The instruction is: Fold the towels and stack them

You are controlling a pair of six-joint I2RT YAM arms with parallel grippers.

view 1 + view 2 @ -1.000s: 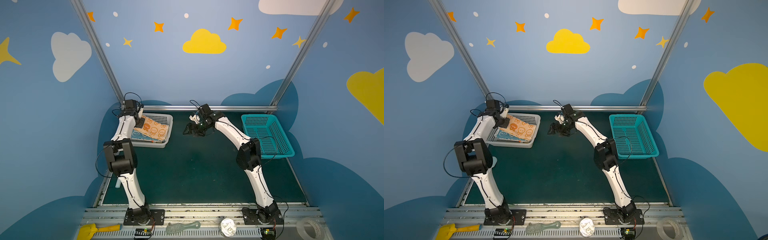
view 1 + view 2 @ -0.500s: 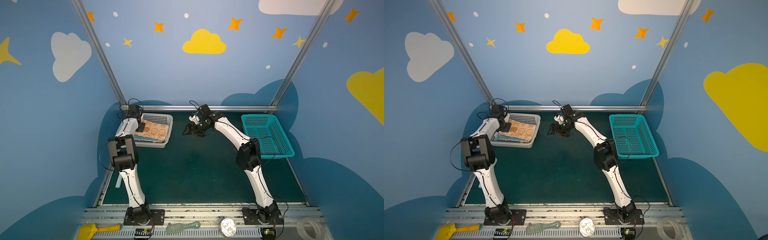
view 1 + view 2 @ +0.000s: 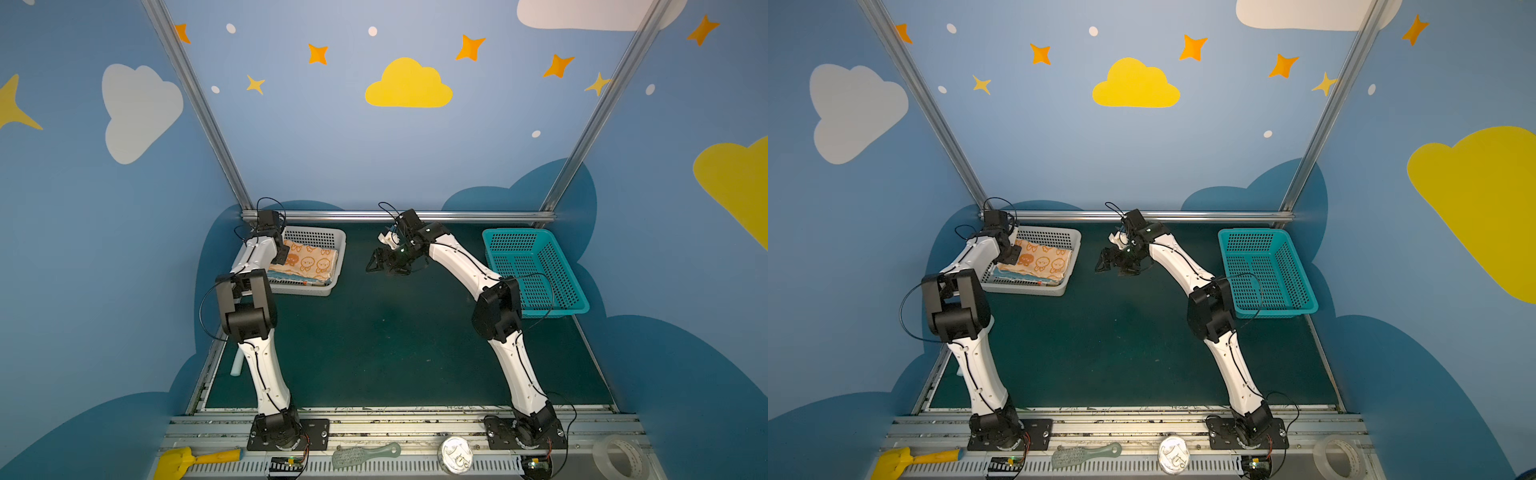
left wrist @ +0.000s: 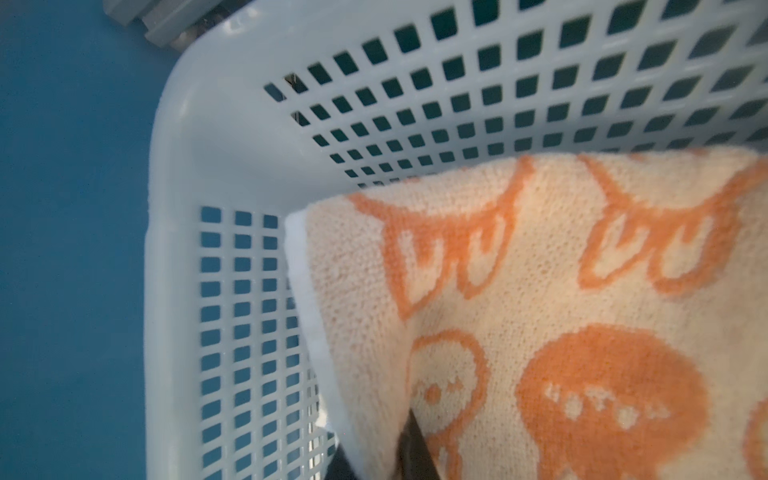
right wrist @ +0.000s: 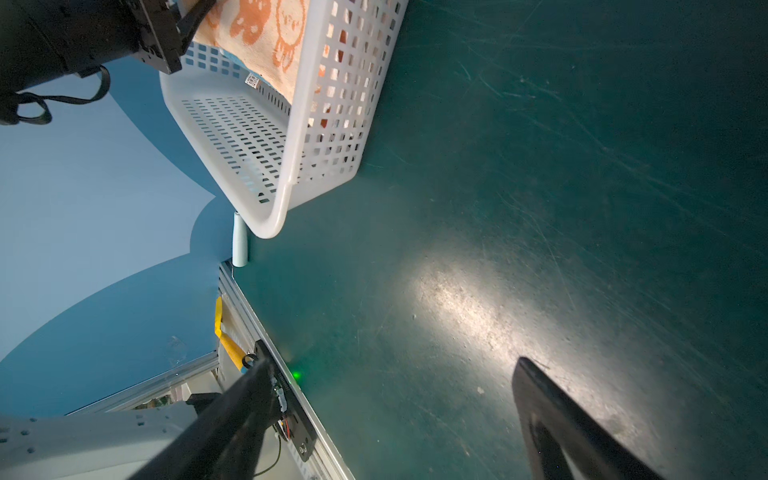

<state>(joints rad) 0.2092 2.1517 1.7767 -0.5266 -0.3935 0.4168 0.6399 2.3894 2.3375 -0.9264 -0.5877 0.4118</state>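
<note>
Hem of orange towel [image 4: 561,291] sits inside slightly parted left gripper [image 4: 374,440]; right gripper [image 5: 392,365] wide.

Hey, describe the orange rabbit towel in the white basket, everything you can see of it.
The orange rabbit towel is cream terry with orange rabbit faces and ears woven in, plus a plain white hem. It lies folded and roughly flat in the white basket at the far left of the mat, with a blue cloth edge showing beneath it. The left gripper straddles one corner; whether it grips is unclear.
</note>
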